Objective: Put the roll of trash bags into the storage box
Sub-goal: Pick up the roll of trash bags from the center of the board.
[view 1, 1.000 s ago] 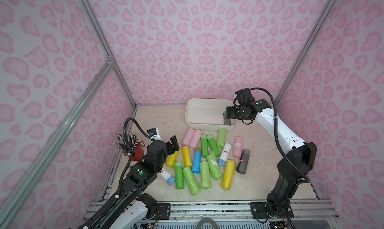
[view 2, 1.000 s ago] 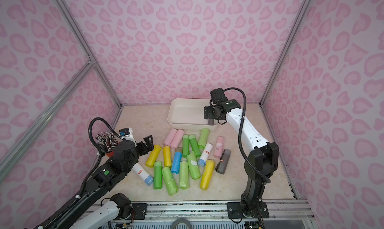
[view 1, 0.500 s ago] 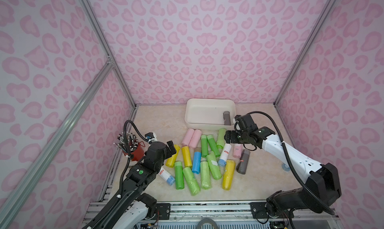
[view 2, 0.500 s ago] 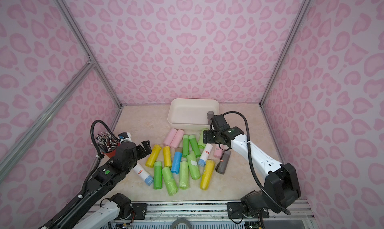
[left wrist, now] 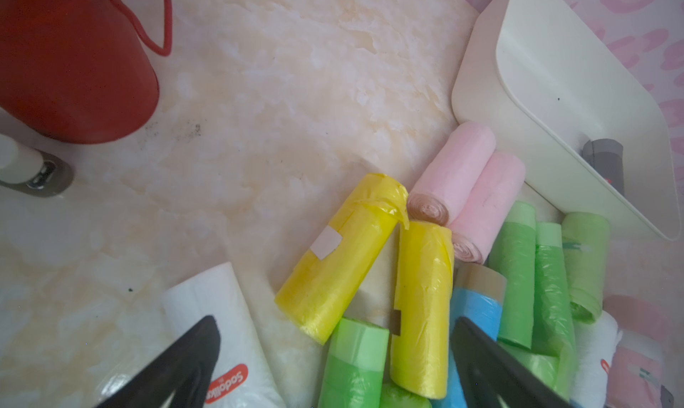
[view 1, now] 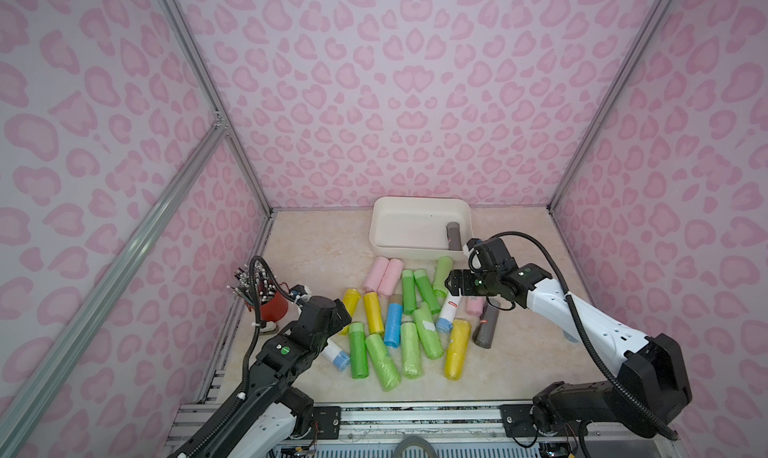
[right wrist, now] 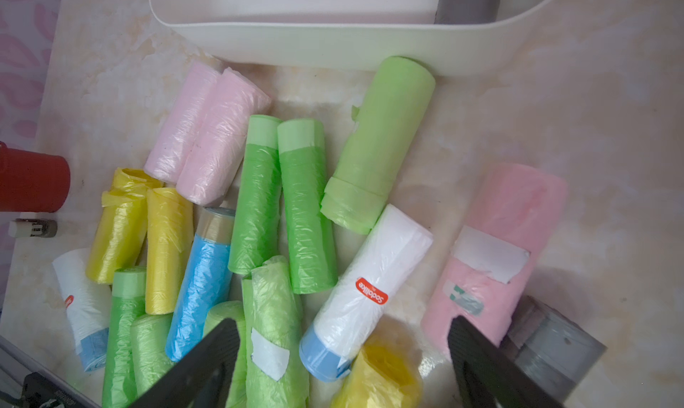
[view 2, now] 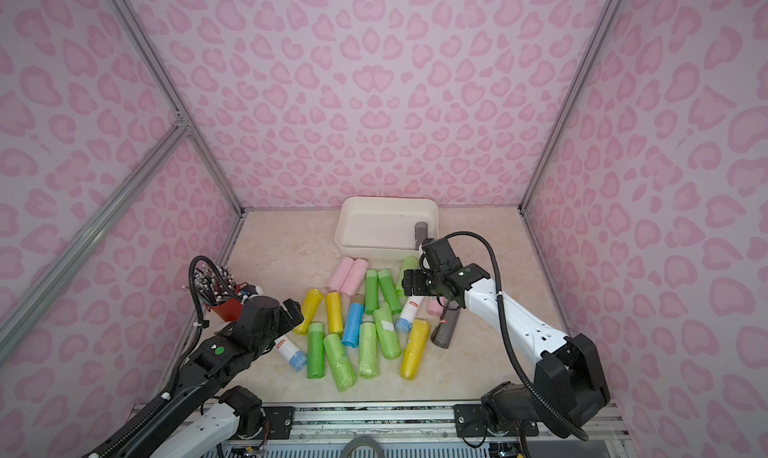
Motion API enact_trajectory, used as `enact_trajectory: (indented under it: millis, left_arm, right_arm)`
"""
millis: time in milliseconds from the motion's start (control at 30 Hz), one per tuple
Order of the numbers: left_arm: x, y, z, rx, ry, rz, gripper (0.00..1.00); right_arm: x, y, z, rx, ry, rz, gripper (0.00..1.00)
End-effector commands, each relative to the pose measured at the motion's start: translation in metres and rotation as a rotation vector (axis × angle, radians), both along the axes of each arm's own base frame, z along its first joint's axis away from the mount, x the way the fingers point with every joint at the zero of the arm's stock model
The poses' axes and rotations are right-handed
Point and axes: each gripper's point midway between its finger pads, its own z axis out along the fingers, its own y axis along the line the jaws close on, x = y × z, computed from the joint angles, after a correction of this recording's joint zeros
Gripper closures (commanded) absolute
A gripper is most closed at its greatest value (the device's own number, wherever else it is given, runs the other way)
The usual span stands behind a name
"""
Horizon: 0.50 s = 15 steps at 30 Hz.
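Rolls lying on counter: seventeen
Rolls lying in storage box: one
Storage boxes: one
Red cups standing: one

— Where do your top views sit?
— High at the front, side by side, facing the back wall, both covering the whole table.
— And your wrist cameras?
— Close above the rolls, both catching the storage box.

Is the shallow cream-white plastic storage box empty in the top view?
No, a dark grey roll of trash bags lies inside the cream-white storage box, by one end wall.
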Motion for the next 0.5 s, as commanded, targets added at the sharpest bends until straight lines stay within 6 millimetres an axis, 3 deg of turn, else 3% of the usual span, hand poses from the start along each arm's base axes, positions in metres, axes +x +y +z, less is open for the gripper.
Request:
enact_trajectory:
  millis: [0, 467]
  left_arm:
    - [-0.007, -0.006, -0.011, -0.051, 0.027, 0.042, 0.00]
    - [-0.028, -0.024, -0.049, -0.141, 0.112, 0.046, 0.00]
  right_arm:
    - [-0.002, 0.004, 0.000, 0.014, 0.000, 0.030, 0.10]
    - [-0.005, -0.001, -0.004, -0.006, 0.002, 0.034, 0.10]
